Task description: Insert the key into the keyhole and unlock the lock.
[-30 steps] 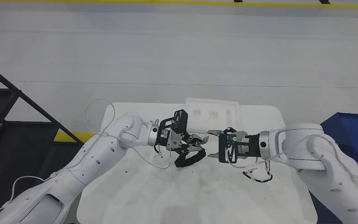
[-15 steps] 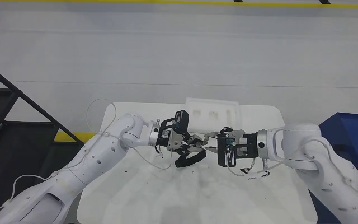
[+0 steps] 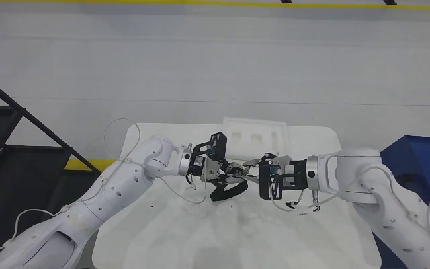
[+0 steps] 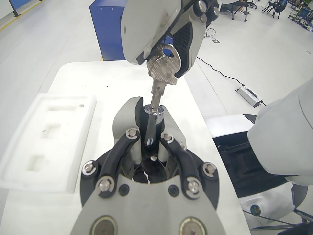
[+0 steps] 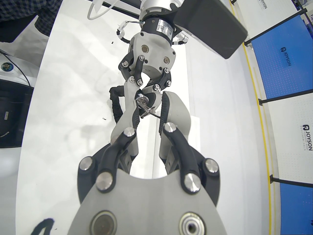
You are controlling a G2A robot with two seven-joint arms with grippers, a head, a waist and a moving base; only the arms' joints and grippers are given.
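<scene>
Toward the left, above the white counter (image 3: 168,235), grips the chrome lock cylinder (image 4: 150,128) in the left pincer (image 4: 151,106), fingers narrow and pressed to either side of the barrel, keyhole end turned toward the other arm. Carries the lock's black cable (image 3: 224,192) with it, looped down beneath the pincer toward the counter top; cannot tell whether touching. Behind, at the counter's far edge, a white foam tray (image 3: 255,134) with three rectangular recesses, well apart from both pincers and out of the line between them.

At mid-counter, sits pincer to pincer, almost nose to nose. Pinches the silver key (image 4: 163,72) by its bow in the right pincer (image 5: 149,106), fingers closed narrow on the opposite edges, blade aimed at the cylinder. Has the blade tip at the keyhole, just entering, with most of the blade bare between bow and cylinder face and leaning a little off the cylinder's axis.

Further right, a thin cable loop (image 3: 300,205) dangling under the right wrist. At the far right, beside the counter, a blue cabinet (image 3: 411,149).
</scene>
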